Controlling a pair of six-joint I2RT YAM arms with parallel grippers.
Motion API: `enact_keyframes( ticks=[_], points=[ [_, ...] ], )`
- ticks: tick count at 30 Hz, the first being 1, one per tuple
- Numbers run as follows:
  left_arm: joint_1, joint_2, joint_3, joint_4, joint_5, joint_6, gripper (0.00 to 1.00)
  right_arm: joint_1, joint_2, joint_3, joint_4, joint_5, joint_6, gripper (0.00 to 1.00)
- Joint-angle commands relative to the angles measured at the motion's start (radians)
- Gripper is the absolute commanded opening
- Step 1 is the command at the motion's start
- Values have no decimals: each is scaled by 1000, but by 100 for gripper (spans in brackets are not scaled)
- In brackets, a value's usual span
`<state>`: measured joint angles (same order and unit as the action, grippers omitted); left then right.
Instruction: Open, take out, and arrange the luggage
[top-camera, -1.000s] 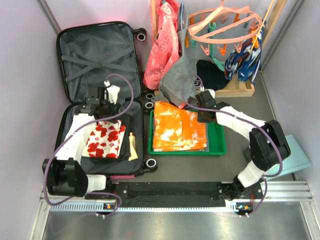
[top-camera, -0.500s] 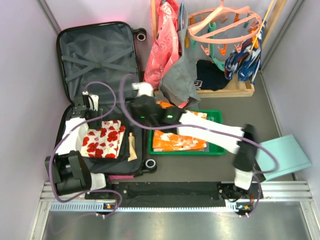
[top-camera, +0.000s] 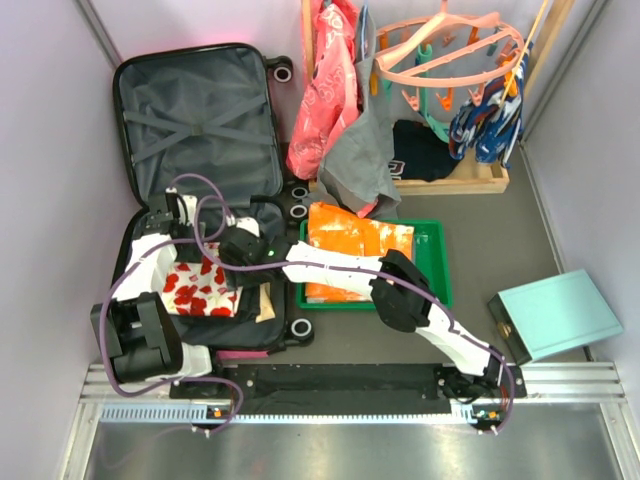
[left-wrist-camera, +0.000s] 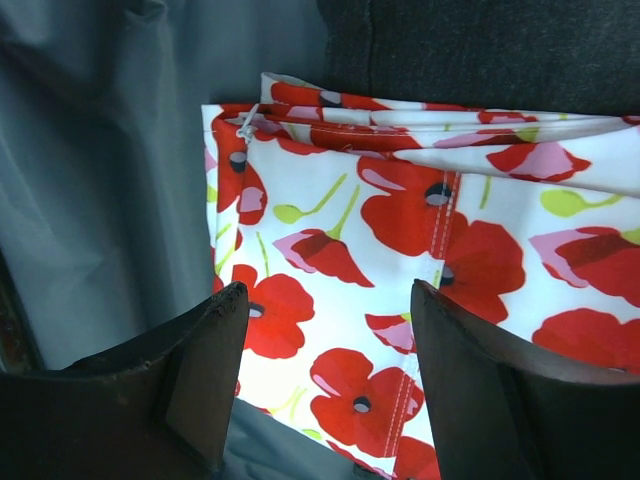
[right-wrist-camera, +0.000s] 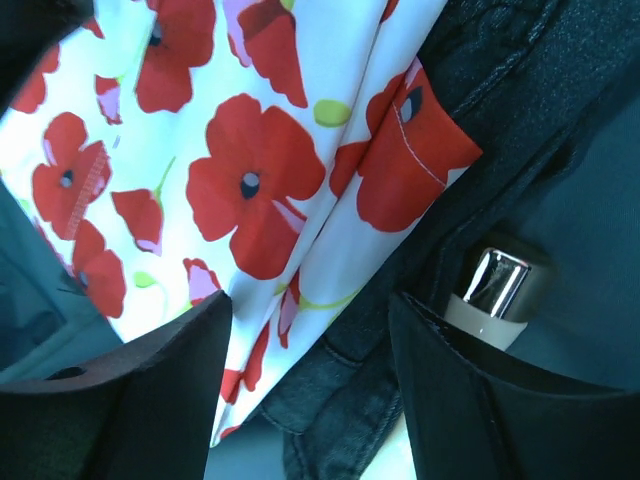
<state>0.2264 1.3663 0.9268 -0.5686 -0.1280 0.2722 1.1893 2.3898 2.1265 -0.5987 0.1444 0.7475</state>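
Hot-pink luggage (top-camera: 195, 110) lies opened flat along the left side of the table, dark grey lining up. Opened out, its long axis runs near to far. The strapped, empty half is far, the packed half is near, and the black wheels point right. The right arm stretches left across a green tray (top-camera: 435, 262) holding an orange packet (top-camera: 355, 240). In the near half, a folded poppy-print cloth (top-camera: 200, 285) lies on a dark garment (right-wrist-camera: 480, 120). Both claws hang just above that cloth, released and grasping nothing: the left gripper (left-wrist-camera: 328, 300) at its far left corner, the right gripper (right-wrist-camera: 308, 310) at its right edge. A cream tube (top-camera: 266, 300) lies just beside the cloth. Likely risks: the two claws, crowded together, could collide or tangle cables, a pinch could catch the garment beneath, and lifting could roll the tube away.
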Motion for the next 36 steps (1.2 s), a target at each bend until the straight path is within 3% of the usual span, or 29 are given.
enact_keyframes(
  ticks=[1,6,10,16,18,19,22,25,31,36],
  points=[
    [10,-22,-8,26,33,9,70,20,-41,-23,20,9,61,63],
    [8,0,-8,29,27,15,70,16,78,90,14,-23,70,59],
    [10,-6,-6,24,39,16,70,1,120,118,48,-54,104,46],
    [10,0,-6,30,24,18,70,-3,137,128,106,3,95,44],
    [10,5,-6,24,28,18,70,-13,143,131,114,1,96,37],
    [10,4,-6,23,31,18,70,-16,140,128,117,3,93,26],
    [10,-7,-2,15,50,16,70,-17,117,105,131,17,63,8],
    [8,-30,12,-4,103,18,70,-19,65,69,143,35,37,0],
    [34,-79,49,-65,295,36,71,-28,-81,-20,158,47,-60,0],
    [129,-59,110,-143,424,36,72,-57,-190,-155,233,-38,-117,0]
  ],
)
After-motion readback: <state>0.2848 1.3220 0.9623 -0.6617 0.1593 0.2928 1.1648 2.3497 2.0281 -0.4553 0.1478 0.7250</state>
